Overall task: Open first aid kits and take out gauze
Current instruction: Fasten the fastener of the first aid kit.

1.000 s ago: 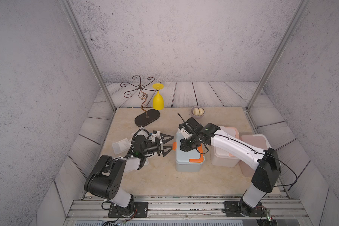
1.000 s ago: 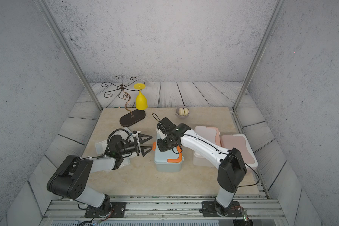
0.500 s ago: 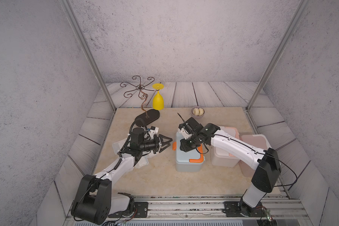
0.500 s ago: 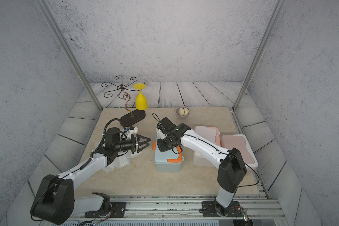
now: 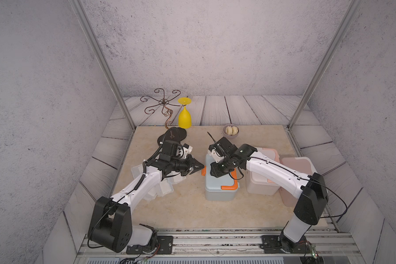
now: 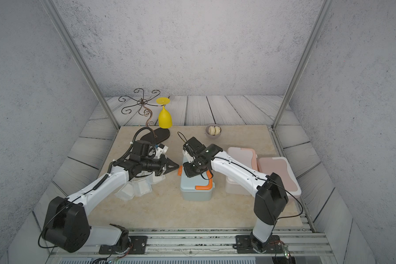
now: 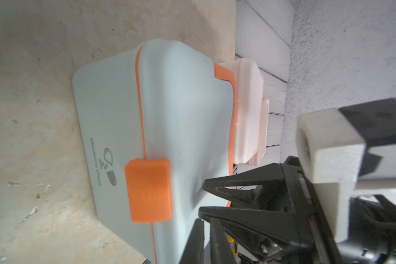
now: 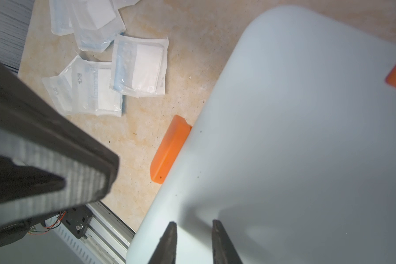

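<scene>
Left gripper (image 5: 201, 168): jaws nearly together, empty. Tip points at orange side latch (image 7: 149, 189) of grey-blue kit (image 5: 217, 194), just short of it. It is the gripper nearer the latch.

Right gripper (image 8: 193, 228): tips slightly apart over lid (image 8: 295, 137), gripping nothing.

Kit closed, long axis running away from robot; latch on its left side. Side print reads "Medicine Chest".

Gauze packets (image 8: 140, 66) loose on table (image 5: 192, 212), left of kit; their print unreadable.
</scene>
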### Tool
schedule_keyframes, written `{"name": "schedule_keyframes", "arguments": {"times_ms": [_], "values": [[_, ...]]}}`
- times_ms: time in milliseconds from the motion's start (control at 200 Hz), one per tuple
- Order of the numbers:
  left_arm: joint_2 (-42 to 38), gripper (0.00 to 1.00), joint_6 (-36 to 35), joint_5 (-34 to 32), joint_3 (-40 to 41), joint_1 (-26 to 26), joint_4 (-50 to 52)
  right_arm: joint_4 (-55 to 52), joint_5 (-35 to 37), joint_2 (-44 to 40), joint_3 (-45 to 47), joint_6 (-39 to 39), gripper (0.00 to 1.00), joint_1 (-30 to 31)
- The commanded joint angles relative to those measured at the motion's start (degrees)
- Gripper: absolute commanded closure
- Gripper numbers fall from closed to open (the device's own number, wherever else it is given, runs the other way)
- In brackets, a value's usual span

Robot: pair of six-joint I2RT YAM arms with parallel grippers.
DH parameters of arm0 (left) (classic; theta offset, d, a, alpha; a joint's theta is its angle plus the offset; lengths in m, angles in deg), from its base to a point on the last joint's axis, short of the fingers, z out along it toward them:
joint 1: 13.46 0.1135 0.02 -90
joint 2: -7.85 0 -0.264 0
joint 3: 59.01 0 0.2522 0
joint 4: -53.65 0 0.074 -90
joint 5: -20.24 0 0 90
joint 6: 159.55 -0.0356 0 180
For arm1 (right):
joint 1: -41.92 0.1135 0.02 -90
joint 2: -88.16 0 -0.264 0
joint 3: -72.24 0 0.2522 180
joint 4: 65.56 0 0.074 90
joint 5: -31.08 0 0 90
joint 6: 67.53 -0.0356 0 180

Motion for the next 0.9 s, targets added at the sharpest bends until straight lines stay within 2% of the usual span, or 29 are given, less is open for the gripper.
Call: {"name": "schedule_keyframes", "arguments": {"times_ms": [0,390,475,595,896], "values": [[1.6,0.87,-5.2,-3.2,-1.8,-0.9,7.1,-5.1,0.6,2.1,2.1,0.3,0.71,0.2],[4.5,0.87,-7.3,-5.1,-3.0,-1.3,8.5,-5.1,0.5,2.1,2.3,0.3,0.71,0.2],[4.6,0.82,-7.4,-4.7,-3.7,-1.4,8.6,-5.1,0.5,2.2,2.4,0.3,0.71,0.2],[3.9,0.69,-7.4,-5.2,-4.6,-1.7,9.3,-5.1,0.5,2.0,2.5,0.2,0.71,0.2],[5.3,0.7,-9.0,-8.0,-7.5,-3.0,12.0,-4.8,0.4,1.9,2.9,0.0,0.71,0.2]]}}
